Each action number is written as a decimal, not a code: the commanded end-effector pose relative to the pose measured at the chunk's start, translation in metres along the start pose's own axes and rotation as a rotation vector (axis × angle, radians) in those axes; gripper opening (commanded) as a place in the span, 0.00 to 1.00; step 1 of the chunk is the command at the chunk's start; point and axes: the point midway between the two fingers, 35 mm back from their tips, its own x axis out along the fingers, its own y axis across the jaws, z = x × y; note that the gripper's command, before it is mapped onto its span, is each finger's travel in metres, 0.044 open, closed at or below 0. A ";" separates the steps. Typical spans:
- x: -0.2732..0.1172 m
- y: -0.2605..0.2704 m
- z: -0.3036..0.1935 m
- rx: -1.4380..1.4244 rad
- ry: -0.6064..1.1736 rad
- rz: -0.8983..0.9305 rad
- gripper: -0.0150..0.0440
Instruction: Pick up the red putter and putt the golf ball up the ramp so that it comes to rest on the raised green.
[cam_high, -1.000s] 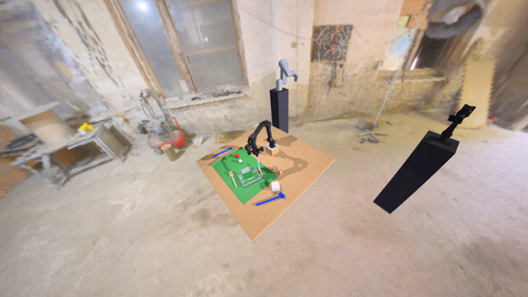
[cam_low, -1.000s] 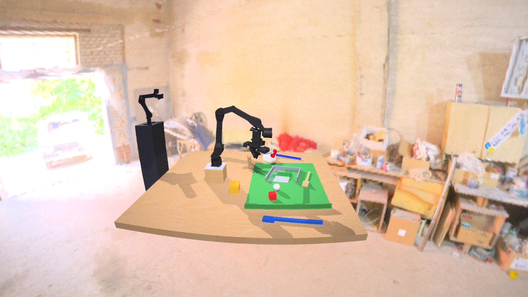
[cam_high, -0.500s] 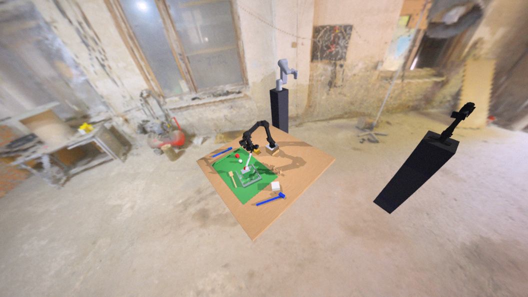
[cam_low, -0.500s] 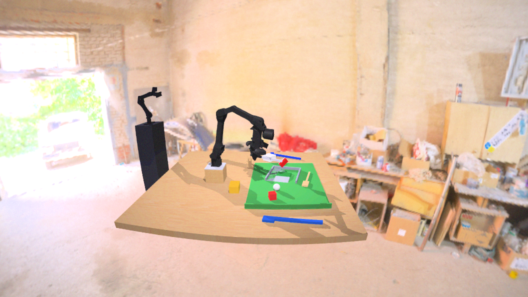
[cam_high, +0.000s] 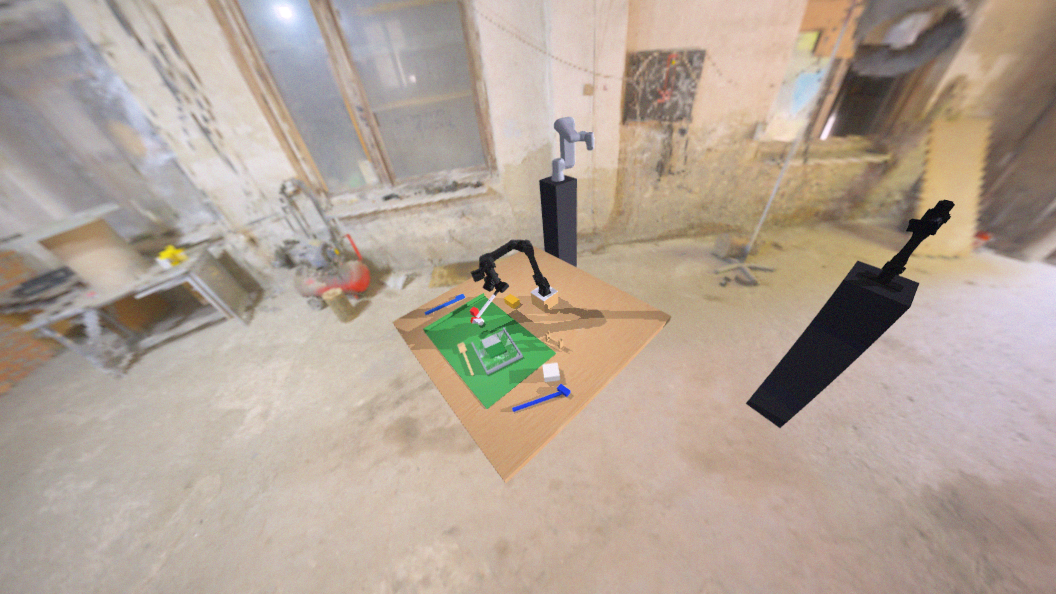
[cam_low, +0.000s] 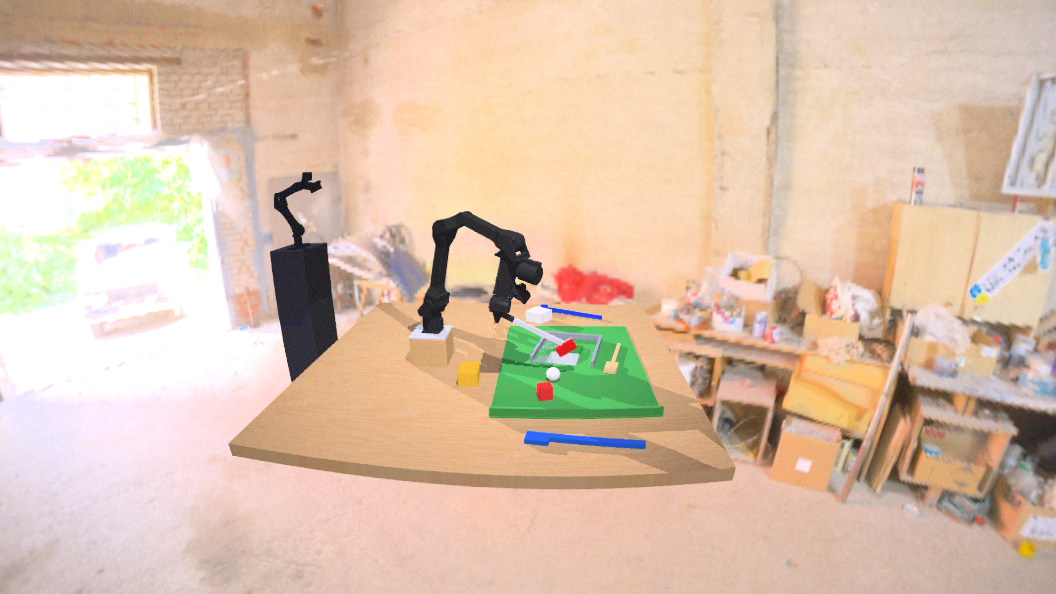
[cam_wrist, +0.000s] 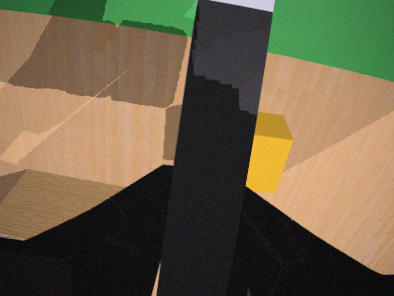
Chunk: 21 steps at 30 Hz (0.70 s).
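Note:
My gripper (cam_high: 496, 288) (cam_low: 499, 318) is shut on the dark handle of the red putter (cam_low: 535, 330) (cam_wrist: 215, 125). The putter's pale shaft slants down from the fingers over the green mat (cam_high: 487, 391) (cam_low: 620, 395), with its red head at the low end. In the exterior view the head overlaps the far side of the ramp area; its exact height is unclear. The white golf ball (cam_low: 553, 373) rests on the mat between a red cube (cam_low: 544, 391) and the pale ramp (cam_low: 564, 359). Grey walls (cam_low: 596, 353) (cam_high: 519, 346) surround the raised green. The wrist view hides the putter's head.
A yellow cube (cam_high: 511, 301) (cam_low: 468, 374) (cam_wrist: 270, 162) lies between the arm's base and the mat. Blue clubs (cam_high: 535, 401) (cam_low: 590, 441) lie on opposite sides of the mat. A white block (cam_high: 550, 371) (cam_low: 539, 315) stands beside it. A wooden mallet (cam_high: 463, 350) (cam_low: 611, 365) lies on it.

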 end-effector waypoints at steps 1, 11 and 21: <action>-0.007 -0.021 -0.012 0.132 0.018 -0.004 0.25; -0.009 -0.037 -0.023 0.243 0.042 -0.001 0.25; 0.025 -0.039 -0.016 0.243 0.042 -0.001 0.25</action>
